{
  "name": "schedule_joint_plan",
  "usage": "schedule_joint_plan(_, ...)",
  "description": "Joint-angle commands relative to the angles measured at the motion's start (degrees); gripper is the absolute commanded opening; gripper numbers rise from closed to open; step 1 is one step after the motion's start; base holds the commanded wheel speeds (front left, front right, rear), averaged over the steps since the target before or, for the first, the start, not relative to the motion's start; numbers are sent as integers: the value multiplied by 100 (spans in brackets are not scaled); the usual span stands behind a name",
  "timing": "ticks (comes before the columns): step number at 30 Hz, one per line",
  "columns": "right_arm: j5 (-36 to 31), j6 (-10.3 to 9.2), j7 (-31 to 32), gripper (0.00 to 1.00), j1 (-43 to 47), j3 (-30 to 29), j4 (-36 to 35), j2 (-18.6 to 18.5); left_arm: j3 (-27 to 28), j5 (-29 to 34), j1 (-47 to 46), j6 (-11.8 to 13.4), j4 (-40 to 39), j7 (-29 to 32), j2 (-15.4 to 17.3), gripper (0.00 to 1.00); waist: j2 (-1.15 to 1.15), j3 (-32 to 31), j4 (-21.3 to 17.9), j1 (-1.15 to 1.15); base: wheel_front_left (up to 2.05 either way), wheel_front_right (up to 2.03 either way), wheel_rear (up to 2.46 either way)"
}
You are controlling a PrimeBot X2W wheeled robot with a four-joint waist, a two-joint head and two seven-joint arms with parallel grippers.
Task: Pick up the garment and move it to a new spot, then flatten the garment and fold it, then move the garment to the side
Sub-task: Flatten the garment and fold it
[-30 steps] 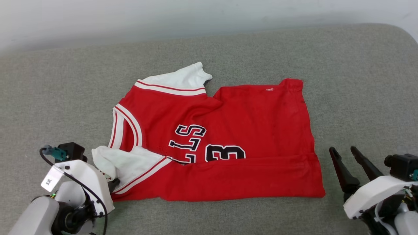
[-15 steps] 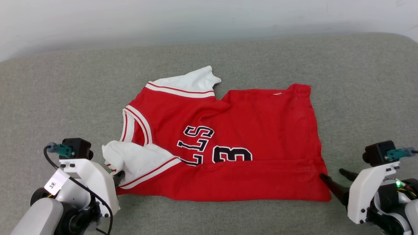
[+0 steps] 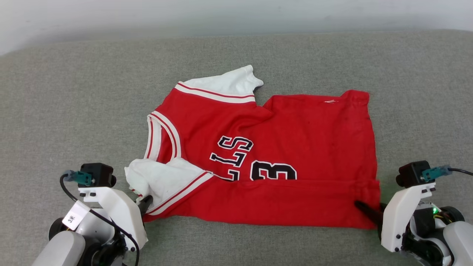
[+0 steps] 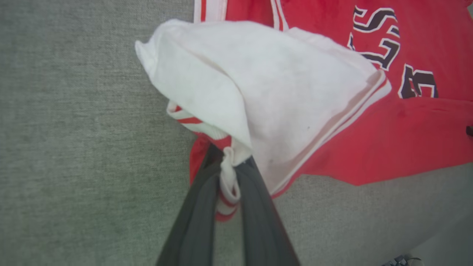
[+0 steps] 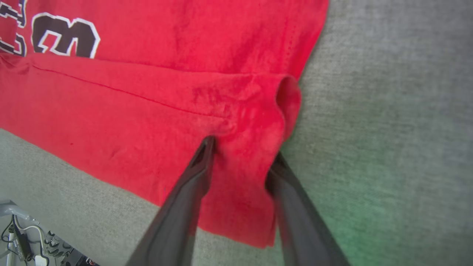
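The left gripper (image 4: 231, 155) is pressed together on the striped trim of the near white sleeve (image 4: 258, 92); a small bunch of white and red cloth is pinched between its two dark fingers. The right gripper (image 5: 243, 147) has its fingers apart at the near hem corner. One finger lies on top of the red cloth, the other is at the cloth's edge, and the corner is between them.

The red jersey-style shirt with white short sleeves (image 3: 295, 140) lies on the grey woven cushion surface (image 3: 74, 92), about in the middle and well apart from its far edge. Its striped V-neck (image 3: 162, 133) points to the robot's left and its hem to the right. The near long side is folded over the front, so it covers the lower part of the black, white-outlined lettering and number (image 3: 255, 159). The far sleeve (image 3: 229, 83) sticks out toward the far edge.
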Motion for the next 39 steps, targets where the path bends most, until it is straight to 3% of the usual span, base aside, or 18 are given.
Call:
schedule_joint_plan(1,38,17,61,0,150,243,188,172,-5,-29,31,-29,26,-27,-24,0,0,-45,14,0,0,0,0)
schedule_joint_plan(7,31,9,-219,0,60,223,50,-108,38,-45,198,-67,84,-162,32,0,0,-472,-4,0,0,0,0)
schedule_joint_plan(17,377,9,-260,0,482,444,-188,-198,175,-228,1029,162,-119,-76,288,0,0,-1317,50,0,0,0,0)
schedule_joint_plan(23,483,9,-174,0,1048,327,-464,-338,263,-401,1658,325,-393,-38,376,0,0,-1458,122,0,0,0,0)
schedule_joint_plan(29,507,9,-299,0,1485,79,-323,-98,187,-555,1971,271,-356,-135,185,0,0,-1407,127,0,0,0,0)
schedule_joint_plan(30,492,9,-346,5,1514,54,-278,-43,182,-531,1925,248,-298,-207,141,0,0,-1392,130,0,0,0,0)
schedule_joint_plan(31,476,9,-383,32,1534,25,-227,7,174,-531,1864,202,-232,-274,70,22,0,-1374,133,0,0,0,0)
schedule_joint_plan(32,447,9,-435,67,1541,11,-178,37,157,-536,1816,170,-162,-326,17,45,0,-1357,133,0,0,0,0)
schedule_joint_plan(33,433,9,-494,100,1545,-3,-137,68,136,-551,1784,138,-79,-345,-24,100,0,-1346,133,0,0,0,0)
schedule_joint_plan(39,93,8,-1126,100,1614,-178,-93,201,121,-413,1522,22,183,-536,-54,100,0,-1312,120,0,0,0,0)
